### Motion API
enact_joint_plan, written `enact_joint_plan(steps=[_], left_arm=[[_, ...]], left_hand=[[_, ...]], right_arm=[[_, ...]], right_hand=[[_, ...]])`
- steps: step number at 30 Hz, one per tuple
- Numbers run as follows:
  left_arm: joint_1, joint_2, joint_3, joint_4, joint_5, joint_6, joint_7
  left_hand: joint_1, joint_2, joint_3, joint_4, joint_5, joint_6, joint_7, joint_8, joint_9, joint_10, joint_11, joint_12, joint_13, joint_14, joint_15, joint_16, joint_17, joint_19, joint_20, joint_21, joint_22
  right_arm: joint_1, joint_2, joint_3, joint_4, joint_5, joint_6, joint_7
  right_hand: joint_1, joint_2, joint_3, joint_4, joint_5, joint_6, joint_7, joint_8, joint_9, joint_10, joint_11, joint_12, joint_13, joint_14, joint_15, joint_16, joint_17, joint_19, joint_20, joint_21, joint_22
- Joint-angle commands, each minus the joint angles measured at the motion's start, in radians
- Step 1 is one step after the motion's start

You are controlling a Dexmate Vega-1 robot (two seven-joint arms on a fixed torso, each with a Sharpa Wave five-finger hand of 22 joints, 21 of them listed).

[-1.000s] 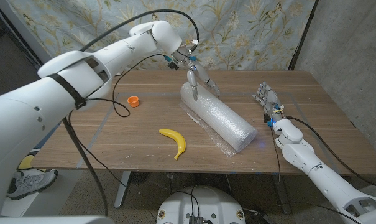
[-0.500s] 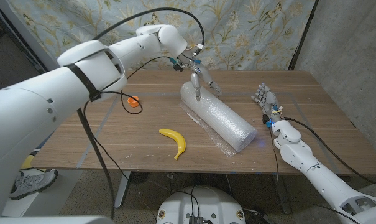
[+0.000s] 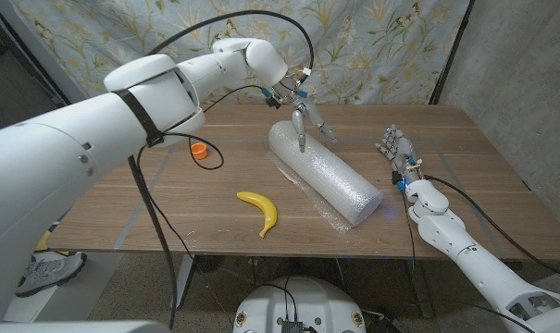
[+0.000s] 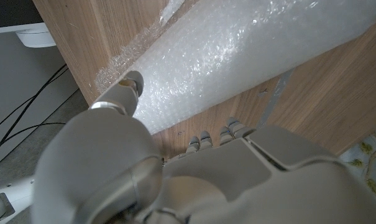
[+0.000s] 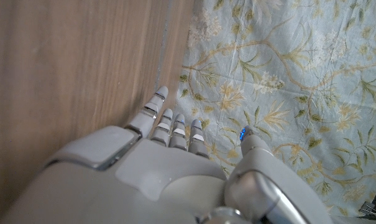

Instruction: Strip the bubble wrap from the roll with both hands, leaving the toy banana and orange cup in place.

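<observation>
The bubble wrap roll [image 3: 324,172] lies slanted across the table's middle, with a loose clear flap [image 3: 328,216] spread on the wood along its near side. My left hand [image 3: 304,119] hovers over the roll's far end, fingers apart; one finger points down at the wrap and holds nothing. In the left wrist view the roll [image 4: 237,56] lies past my left hand [image 4: 175,174], between thumb and fingers. The yellow toy banana [image 3: 261,211] lies near the front, and the orange cup [image 3: 199,150] stands further left. My right hand [image 3: 396,151] waits right of the roll, fingers straight, also seen as right hand [image 5: 163,168].
The wooden table [image 3: 465,157] has bare wood on its right side around my right hand. A floral curtain [image 3: 372,46] hangs behind the far edge. My left arm [image 3: 168,83] and its cable reach across above the cup's side of the table.
My left hand has drifted a little to the right over the roll's far end, with the arm swinging in behind it. The right hand, roll, banana and cup have not moved.
</observation>
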State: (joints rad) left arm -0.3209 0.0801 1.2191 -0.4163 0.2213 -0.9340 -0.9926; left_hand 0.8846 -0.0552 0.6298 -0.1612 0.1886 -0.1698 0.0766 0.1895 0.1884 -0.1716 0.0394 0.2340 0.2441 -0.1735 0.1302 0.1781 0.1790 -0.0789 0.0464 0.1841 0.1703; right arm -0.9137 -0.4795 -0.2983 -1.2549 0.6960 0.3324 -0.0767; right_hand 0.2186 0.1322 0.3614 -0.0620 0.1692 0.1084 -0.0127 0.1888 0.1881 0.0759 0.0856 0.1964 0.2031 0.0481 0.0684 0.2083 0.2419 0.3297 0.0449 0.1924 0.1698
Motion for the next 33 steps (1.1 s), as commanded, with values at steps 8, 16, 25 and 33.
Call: enact_joint_plan(steps=[8, 16, 25, 33], left_arm=[[0.01, -0.024, 0.034, 0.018, -0.024, 0.018, -0.044], [0.014, -0.02, 0.05, 0.019, -0.007, 0.027, -0.036], [0.019, -0.025, 0.06, 0.021, -0.001, 0.034, -0.028], [0.023, -0.03, 0.069, 0.019, 0.008, 0.024, -0.02]], left_hand=[[0.007, 0.008, -0.007, 0.006, -0.003, -0.095, 0.006, 0.007, 0.002, -0.084, 0.009, 0.007, 0.003, -0.053, 0.007, 0.006, 0.005, -0.007, 0.001, 0.002, 0.003], [0.006, 0.01, -0.01, 0.007, -0.003, -0.094, 0.006, 0.008, 0.002, -0.085, 0.01, 0.008, 0.003, -0.053, 0.008, 0.006, 0.005, -0.008, 0.002, 0.002, 0.003], [0.005, 0.011, -0.012, 0.008, -0.002, -0.097, 0.008, 0.006, 0.002, -0.085, 0.01, 0.009, 0.003, -0.053, 0.009, 0.007, 0.005, -0.009, 0.002, 0.003, 0.003], [0.005, 0.013, -0.014, 0.008, -0.002, -0.096, 0.007, 0.007, 0.002, -0.086, 0.011, 0.01, 0.003, -0.054, 0.009, 0.006, 0.005, -0.01, 0.001, 0.003, 0.003]], right_arm=[[-0.021, -0.013, 0.008, -0.019, -0.003, -0.014, -0.031], [-0.023, -0.01, 0.009, -0.011, 0.002, -0.017, -0.029], [-0.022, -0.007, 0.009, 0.003, 0.009, -0.019, -0.022], [-0.031, -0.004, 0.013, 0.008, 0.015, -0.011, -0.02]], right_hand=[[-0.006, 0.002, 0.001, -0.007, 0.007, -0.001, 0.001, 0.003, 0.004, -0.005, 0.007, 0.005, 0.004, 0.001, 0.01, 0.009, -0.002, 0.004, 0.004, 0.005, 0.006], [-0.006, 0.003, 0.0, -0.007, 0.007, -0.001, 0.0, 0.003, 0.004, -0.005, 0.007, 0.005, 0.004, 0.001, 0.01, 0.009, -0.002, 0.004, 0.004, 0.005, 0.006], [-0.006, 0.003, 0.0, -0.008, 0.007, 0.0, 0.0, 0.004, 0.004, -0.006, 0.007, 0.006, 0.004, 0.001, 0.01, 0.01, -0.002, 0.003, 0.004, 0.005, 0.006], [-0.007, 0.003, 0.0, -0.008, 0.007, -0.001, 0.0, 0.004, 0.004, -0.006, 0.007, 0.006, 0.005, 0.001, 0.009, 0.01, -0.002, 0.004, 0.005, 0.005, 0.006]])
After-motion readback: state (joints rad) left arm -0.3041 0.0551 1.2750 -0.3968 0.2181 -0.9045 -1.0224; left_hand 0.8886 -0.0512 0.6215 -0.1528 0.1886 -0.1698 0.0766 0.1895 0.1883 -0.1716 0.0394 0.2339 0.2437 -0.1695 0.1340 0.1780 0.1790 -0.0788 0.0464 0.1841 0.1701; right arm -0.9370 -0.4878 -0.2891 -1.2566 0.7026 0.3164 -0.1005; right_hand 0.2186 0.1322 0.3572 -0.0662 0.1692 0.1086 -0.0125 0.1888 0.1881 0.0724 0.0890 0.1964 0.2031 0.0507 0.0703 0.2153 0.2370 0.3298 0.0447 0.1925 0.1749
